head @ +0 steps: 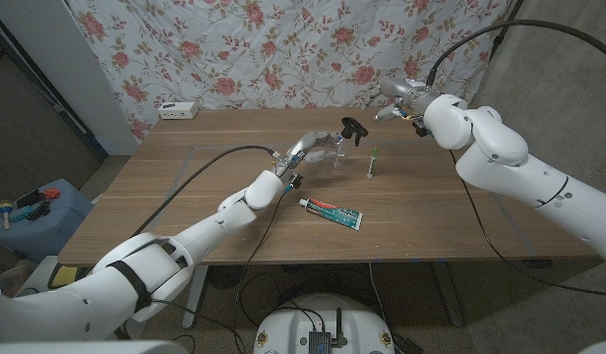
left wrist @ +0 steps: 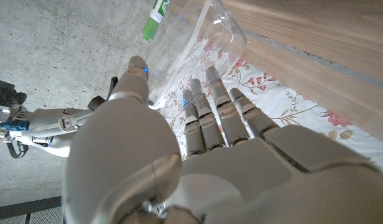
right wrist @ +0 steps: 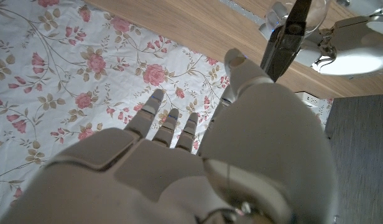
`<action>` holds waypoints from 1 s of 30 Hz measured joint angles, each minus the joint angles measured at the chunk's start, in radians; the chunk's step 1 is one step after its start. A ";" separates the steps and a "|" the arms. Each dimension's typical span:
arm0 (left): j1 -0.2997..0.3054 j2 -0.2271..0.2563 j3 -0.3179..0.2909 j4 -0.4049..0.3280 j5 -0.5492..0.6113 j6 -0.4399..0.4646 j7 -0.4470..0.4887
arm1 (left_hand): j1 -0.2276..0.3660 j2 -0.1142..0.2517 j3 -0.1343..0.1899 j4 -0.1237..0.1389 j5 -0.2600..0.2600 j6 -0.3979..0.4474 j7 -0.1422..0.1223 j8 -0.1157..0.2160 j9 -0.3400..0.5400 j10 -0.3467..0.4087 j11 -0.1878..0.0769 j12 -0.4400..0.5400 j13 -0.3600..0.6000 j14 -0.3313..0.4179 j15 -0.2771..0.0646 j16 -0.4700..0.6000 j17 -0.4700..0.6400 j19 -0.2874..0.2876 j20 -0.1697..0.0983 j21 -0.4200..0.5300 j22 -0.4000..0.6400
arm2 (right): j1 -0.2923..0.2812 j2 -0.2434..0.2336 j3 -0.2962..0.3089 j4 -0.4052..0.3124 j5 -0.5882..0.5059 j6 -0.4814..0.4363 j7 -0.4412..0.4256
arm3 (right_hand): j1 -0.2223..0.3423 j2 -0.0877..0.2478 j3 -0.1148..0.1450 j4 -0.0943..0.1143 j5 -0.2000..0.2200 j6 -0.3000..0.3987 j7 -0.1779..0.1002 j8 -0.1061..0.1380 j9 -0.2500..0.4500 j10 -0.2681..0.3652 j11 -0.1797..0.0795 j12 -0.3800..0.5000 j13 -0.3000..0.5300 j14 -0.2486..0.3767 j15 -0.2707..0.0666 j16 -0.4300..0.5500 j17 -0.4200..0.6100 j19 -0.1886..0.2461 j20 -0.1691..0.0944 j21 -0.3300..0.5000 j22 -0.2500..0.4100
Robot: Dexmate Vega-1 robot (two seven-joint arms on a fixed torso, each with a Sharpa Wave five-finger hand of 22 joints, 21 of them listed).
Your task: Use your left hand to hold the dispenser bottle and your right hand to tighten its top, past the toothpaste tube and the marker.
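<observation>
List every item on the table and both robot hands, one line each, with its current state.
dispenser bottle: clear, upright, black top on.
left robot hand: fingers reaching against the bottle's side; a closed grip cannot be confirmed.
right robot hand: raised above the table's far edge, holding nothing, fingers apart.
toothpaste tube: lying flat, untouched.
marker: green cap on, near the bottle, untouched.
power strip: lying at the table's far edge.

makeshift lab: floral backdrop (head: 283, 49), cables (head: 480, 39)
</observation>
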 measured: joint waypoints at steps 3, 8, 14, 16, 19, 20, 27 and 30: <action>0.003 0.003 -0.001 -0.011 0.001 0.006 -0.001 | 0.000 0.000 0.000 0.000 0.000 0.000 0.000 -0.001 0.000 0.000 0.000 -0.002 0.000 0.000 0.000 0.000 0.000 0.000 0.000 0.000 0.000 | -0.004 0.000 0.009 0.005 0.027 0.024 -0.010 | 0.022 0.000 0.000 0.000 0.000 0.014 0.002 0.004 -0.004 -0.004 -0.004 0.000 0.000 -0.011 0.000 0.000 0.000 -0.006 -0.006 0.000 0.000; 0.008 0.008 -0.002 -0.029 0.003 0.022 -0.004 | 0.000 0.000 0.000 0.000 -0.001 0.000 0.000 -0.004 0.000 0.002 0.001 -0.003 0.000 0.000 0.000 0.000 0.000 0.000 0.000 0.000 0.000 | -0.011 -0.005 0.027 0.017 0.066 0.063 -0.021 | 0.047 0.002 0.000 0.000 0.000 0.031 0.004 0.004 -0.004 -0.007 -0.007 0.000 0.000 -0.029 0.003 0.000 0.000 -0.013 -0.012 0.000 0.000; 0.015 0.013 -0.004 -0.051 0.005 0.039 -0.005 | 0.000 0.000 0.000 0.000 -0.002 0.000 0.000 -0.001 -0.001 0.002 0.001 -0.003 0.000 0.000 0.000 0.000 0.000 0.000 0.000 0.000 0.000 | -0.016 -0.012 0.042 0.023 0.106 0.098 -0.028 | 0.093 0.005 0.004 0.004 0.000 0.048 -0.003 0.004 -0.010 -0.022 -0.017 0.000 0.000 -0.060 0.005 0.000 0.000 -0.032 -0.024 0.000 0.000; 0.016 0.015 -0.004 -0.057 0.006 0.045 -0.005 | 0.000 0.000 0.001 -0.001 -0.002 0.000 0.000 -0.001 -0.001 0.002 0.001 -0.003 0.000 0.000 0.000 0.000 0.000 0.000 0.000 0.000 0.000 | -0.017 -0.015 0.046 0.026 0.117 0.109 -0.028 | 0.108 0.007 0.004 0.004 -0.001 0.057 -0.001 0.004 -0.013 -0.035 -0.015 0.000 0.000 -0.078 0.006 -0.005 0.000 -0.043 -0.030 0.000 0.000; 0.021 0.018 -0.006 -0.070 0.007 0.053 -0.005 | 0.000 0.000 0.003 -0.003 -0.002 0.000 0.000 -0.001 -0.001 0.002 0.001 -0.003 0.000 0.000 0.000 -0.001 0.000 0.000 0.000 0.000 0.000 | -0.017 -0.017 0.050 0.030 0.139 0.129 -0.028 | 0.130 0.014 0.004 0.004 -0.005 0.066 0.000 0.004 -0.016 -0.050 -0.016 0.000 0.000 -0.093 0.018 -0.005 0.002 -0.053 -0.034 0.000 0.000; 0.022 0.019 -0.006 -0.074 0.008 0.056 -0.005 | 0.000 0.000 0.003 -0.003 -0.002 0.000 0.000 -0.001 -0.001 0.002 0.001 -0.003 0.000 0.000 0.000 -0.001 0.000 0.000 0.000 0.000 0.000 | -0.017 -0.018 0.051 0.031 0.145 0.135 -0.028 | 0.134 0.013 0.004 0.004 -0.005 0.070 0.000 0.004 -0.017 -0.054 -0.014 0.000 0.000 -0.102 0.019 -0.005 0.002 -0.059 -0.032 0.000 0.000; 0.031 0.024 -0.008 -0.093 0.011 0.071 -0.003 | 0.000 0.000 0.002 -0.003 -0.002 0.000 0.000 -0.001 0.000 0.002 0.001 -0.004 0.000 0.000 0.000 -0.001 0.000 0.000 0.000 0.000 0.000 | -0.009 -0.021 0.052 0.037 0.168 0.161 -0.021 | 0.162 0.017 0.004 0.004 -0.012 0.078 -0.002 0.002 -0.021 -0.072 -0.010 -0.004 0.000 -0.126 0.026 -0.005 0.002 -0.071 -0.034 0.000 0.000; 0.034 0.026 -0.009 -0.099 0.012 0.076 0.000 | -0.004 -0.004 0.003 -0.002 -0.002 0.000 0.000 -0.001 0.000 0.002 0.001 -0.004 0.000 0.000 0.000 -0.001 -0.001 0.000 0.000 0.000 0.000 | -0.002 -0.022 0.050 0.040 0.175 0.172 -0.015 | 0.168 0.010 0.004 0.004 -0.013 0.082 -0.001 -0.001 -0.022 -0.083 -0.010 -0.004 0.000 -0.137 0.029 -0.005 0.002 -0.077 -0.039 0.000 0.000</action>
